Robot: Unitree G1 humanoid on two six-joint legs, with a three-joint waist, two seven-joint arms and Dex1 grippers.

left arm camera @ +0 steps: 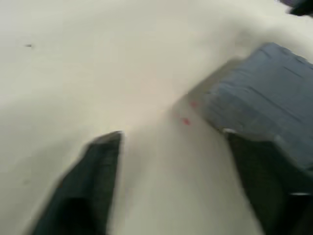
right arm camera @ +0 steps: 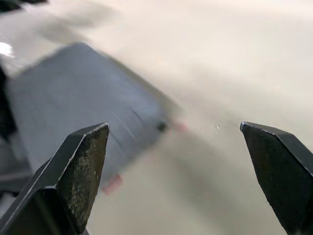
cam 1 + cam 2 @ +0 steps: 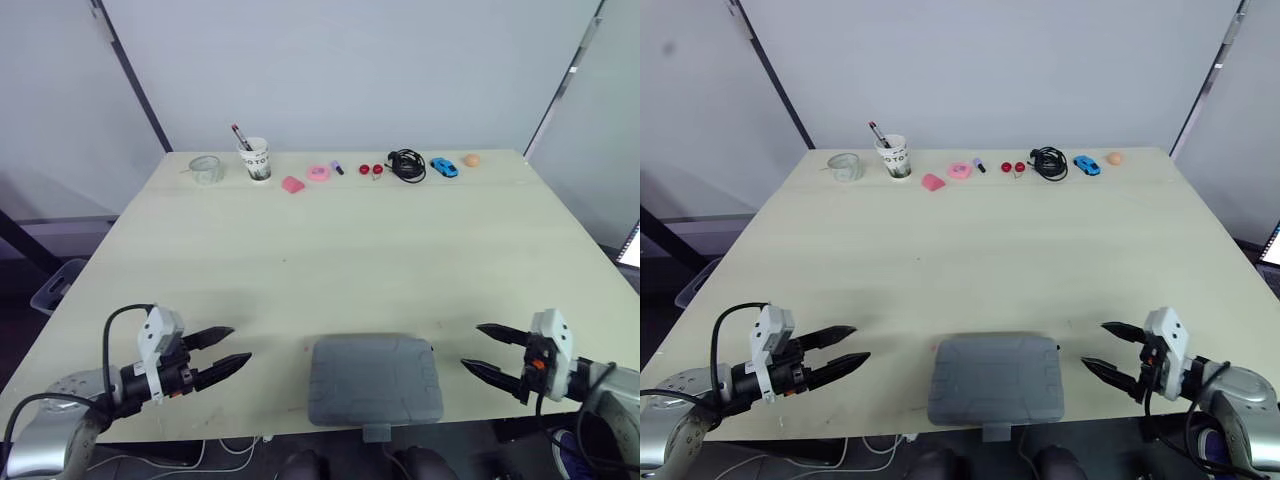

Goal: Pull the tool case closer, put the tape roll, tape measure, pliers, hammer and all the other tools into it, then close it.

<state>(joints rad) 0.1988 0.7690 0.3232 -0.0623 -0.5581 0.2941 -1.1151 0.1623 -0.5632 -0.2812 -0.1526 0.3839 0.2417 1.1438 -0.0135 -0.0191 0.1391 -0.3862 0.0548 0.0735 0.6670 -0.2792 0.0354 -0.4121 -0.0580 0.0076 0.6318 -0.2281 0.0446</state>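
Left gripper: fingers spread, holding nothing, just above the table, near its front edge, tips pointing inward at the tool case.

Right gripper: fingers likewise spread and empty, on the opposite side, tips pointing at the case.

Tool case: grey, lid down, flat at the front edge of the table between the two grippers. Apart from both; the right gripper is the closer one.

Far edge of the table, well apart from the case, in a row from the left: clear glass cup, paper cup with a pen in it, pink round item, black cable, blue toy car.
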